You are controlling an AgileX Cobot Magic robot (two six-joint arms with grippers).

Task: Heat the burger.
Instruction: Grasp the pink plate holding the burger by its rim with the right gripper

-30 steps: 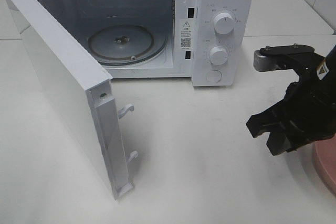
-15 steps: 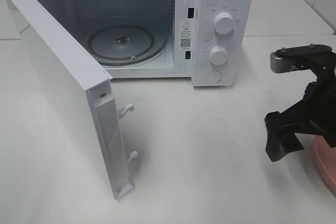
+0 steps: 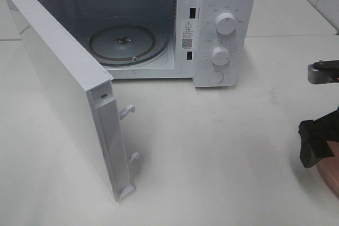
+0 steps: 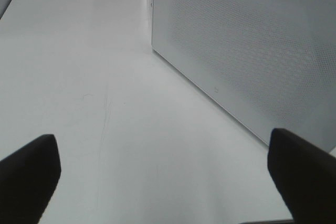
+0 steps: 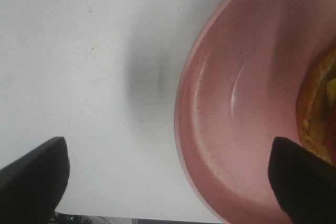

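Note:
The burger [image 5: 317,103] shows only as a golden-brown and yellow sliver at the edge of the right wrist view, sitting on a round pink plate [image 5: 236,103]. My right gripper [image 5: 168,182] is open and hovers over the plate's rim, one finger over the table and one over the plate. In the exterior view the right gripper [image 3: 318,141] is at the far right edge, above the plate [image 3: 331,178]; the burger is out of that view. My left gripper [image 4: 167,177] is open and empty above the bare table, beside the microwave door [image 4: 252,51].
The white microwave [image 3: 222,25] stands at the back with its door [image 3: 63,88] swung wide open towards the front left. Its glass turntable [image 3: 122,43] is bare. Two knobs and a button sit on the right panel.
My right arm has moved right and slightly down, from mid-right of the table to the view's right edge over the pink plate. The microwave and its door have not moved.

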